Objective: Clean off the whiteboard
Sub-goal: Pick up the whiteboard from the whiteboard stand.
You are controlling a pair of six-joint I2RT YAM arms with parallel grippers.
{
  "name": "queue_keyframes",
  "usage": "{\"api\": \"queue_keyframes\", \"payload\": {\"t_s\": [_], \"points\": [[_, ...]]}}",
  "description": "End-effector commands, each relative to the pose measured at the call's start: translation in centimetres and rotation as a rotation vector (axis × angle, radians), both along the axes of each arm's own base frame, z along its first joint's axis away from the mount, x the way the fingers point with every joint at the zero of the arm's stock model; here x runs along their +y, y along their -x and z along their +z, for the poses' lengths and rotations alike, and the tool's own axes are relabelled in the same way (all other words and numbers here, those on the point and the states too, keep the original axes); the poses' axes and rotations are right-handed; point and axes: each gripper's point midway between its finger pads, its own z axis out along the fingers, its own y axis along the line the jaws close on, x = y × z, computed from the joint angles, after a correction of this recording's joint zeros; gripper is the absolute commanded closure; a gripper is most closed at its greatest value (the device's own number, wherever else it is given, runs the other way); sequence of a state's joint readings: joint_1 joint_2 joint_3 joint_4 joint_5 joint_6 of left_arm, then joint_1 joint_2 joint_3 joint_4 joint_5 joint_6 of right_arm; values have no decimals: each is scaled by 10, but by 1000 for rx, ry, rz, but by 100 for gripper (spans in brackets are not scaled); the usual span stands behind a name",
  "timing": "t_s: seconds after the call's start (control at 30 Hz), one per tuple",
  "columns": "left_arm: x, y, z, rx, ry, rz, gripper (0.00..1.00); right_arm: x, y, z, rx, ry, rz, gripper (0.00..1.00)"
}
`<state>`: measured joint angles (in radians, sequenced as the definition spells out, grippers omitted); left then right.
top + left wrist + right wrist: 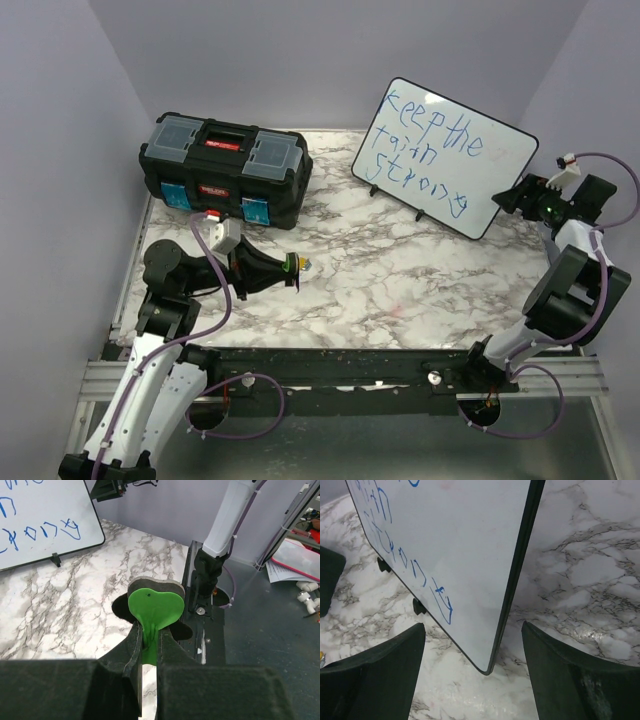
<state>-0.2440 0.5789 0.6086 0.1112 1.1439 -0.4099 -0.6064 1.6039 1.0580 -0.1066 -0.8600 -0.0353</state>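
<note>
Though lilac-walled, marbled tabletop [400, 290] under whiteboard [440, 160]

Whiteboard [440, 155], 1 o'clock: smooth white face, semi-gloss; thin blk rim, matt, prob. plastic. Table top [400, 280]: marble-look, smooth, glossy sheen. Toolbox [222, 170], 10 o'clock: blk moulded plastic, matt; smoky clear-plastic lid panels. Eraser [155, 602]: green plastic grip, smooth; grey felt-like pad.

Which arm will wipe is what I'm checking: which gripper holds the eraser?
The left gripper, shut on the green heart-shaped eraser. The right gripper stands open at a corner of the whiteboard, gripping nothing.
</note>
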Motion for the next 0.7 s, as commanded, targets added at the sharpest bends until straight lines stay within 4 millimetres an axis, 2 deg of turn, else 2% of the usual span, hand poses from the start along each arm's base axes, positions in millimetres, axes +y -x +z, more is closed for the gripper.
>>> {"api": "queue_keyframes", "payload": {"t_s": [0.0,0.3,0.67], "points": [[1,-5,5,-34,-12,29,100,-19,-21,6,-102,20,-69,21],[1,-11,0,-12,-20,41,100,-17,-47,-5,-173,-51,20,29],[0,-18,-4,8,-31,56,100,4,-55,-10,-212,-145,143,41]]}}
